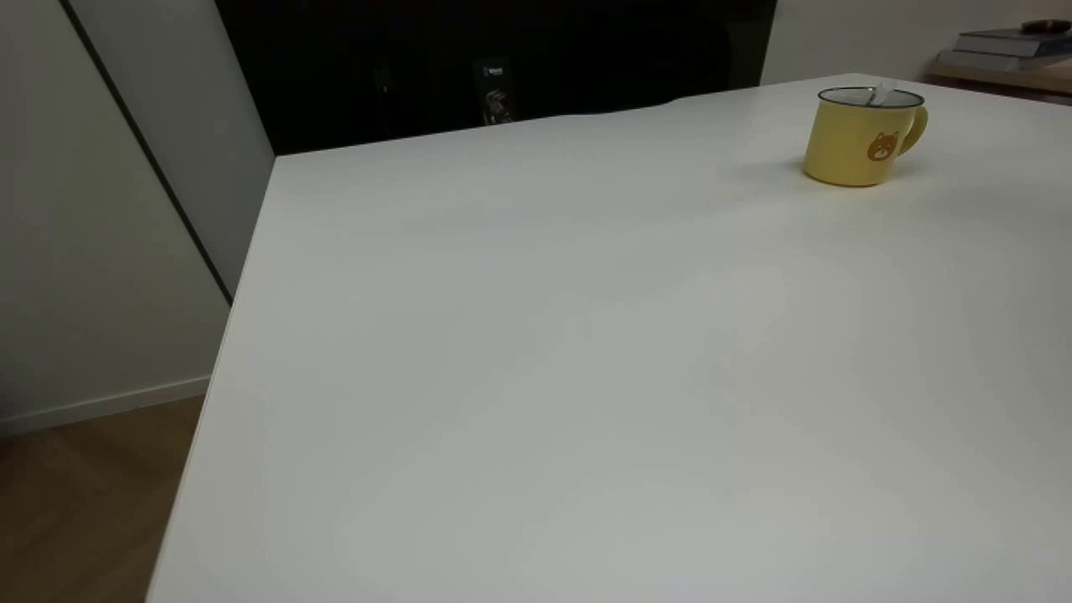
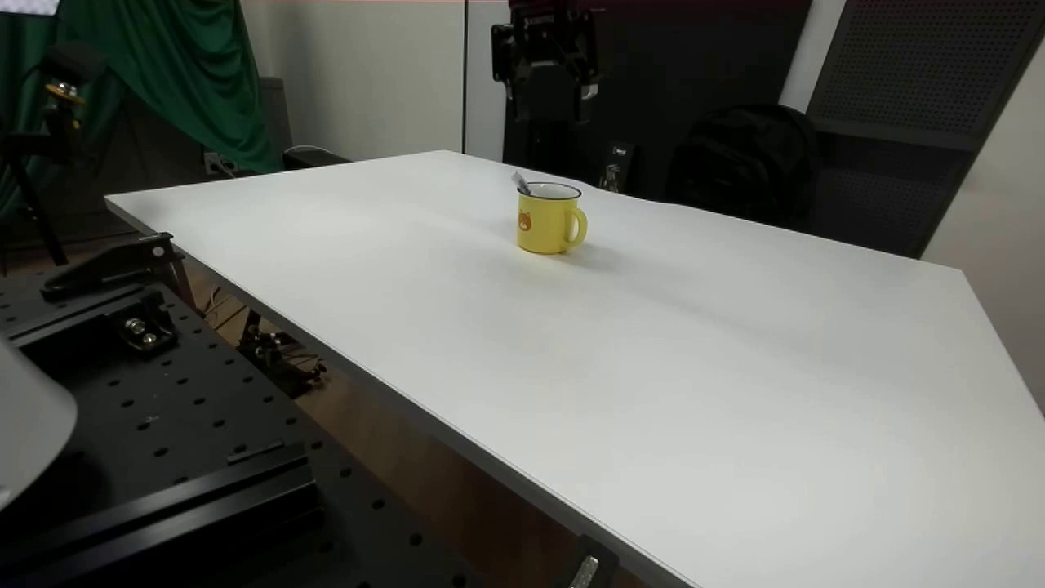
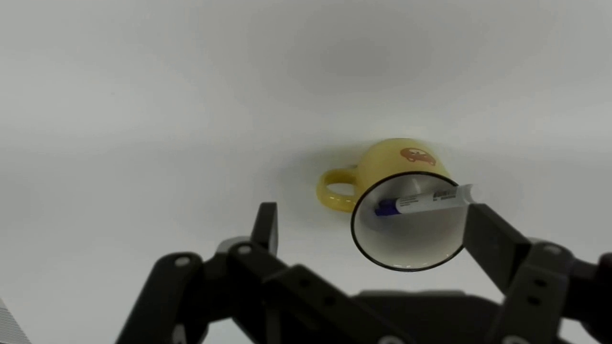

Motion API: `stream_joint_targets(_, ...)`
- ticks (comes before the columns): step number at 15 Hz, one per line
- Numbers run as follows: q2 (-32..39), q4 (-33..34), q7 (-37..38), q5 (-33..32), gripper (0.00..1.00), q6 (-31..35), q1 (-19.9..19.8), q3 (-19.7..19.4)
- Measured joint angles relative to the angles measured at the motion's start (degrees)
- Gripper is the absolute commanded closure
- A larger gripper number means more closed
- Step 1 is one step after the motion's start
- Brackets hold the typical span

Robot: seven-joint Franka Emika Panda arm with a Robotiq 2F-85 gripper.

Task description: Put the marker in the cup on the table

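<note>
The yellow cup stands upright on the white table in both exterior views, cup (image 1: 844, 142) (image 2: 540, 224) and table (image 1: 502, 335) (image 2: 669, 367). The marker (image 3: 425, 201) is inside the cup (image 3: 387, 160), leaning, with its dark blue cap end down. Its white end sticks out above the rim, also in both exterior views (image 1: 884, 90) (image 2: 521, 183). My gripper (image 3: 373, 215) is open with nothing between its fingers. In an exterior view the gripper (image 2: 547, 94) hangs well above the cup, dark against a dark background.
A black perforated mounting base (image 2: 204, 433) with clamps adjoins the table's near edge in an exterior view. A dark backpack (image 2: 743, 163) stands behind the table. Books (image 1: 1005, 46) lie on a wooden surface at the far right. The cup handle (image 3: 334, 193) points left in the wrist view.
</note>
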Motion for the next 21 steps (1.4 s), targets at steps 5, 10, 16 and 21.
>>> stream_joint_targets(5,3.66,0.96,0.12,0.08,0.00,3.97,2.66,-0.64)
stream_joint_targets(10,6.42,1.91,2.78,-5.21,0.00,8.61,6.67,-4.05)
stream_joint_targets(16,7.38,2.55,24.08,-25.79,0.00,8.94,16.40,-14.01)
stream_joint_targets(21,7.59,2.70,42.67,-37.05,0.00,5.18,23.79,-18.42)
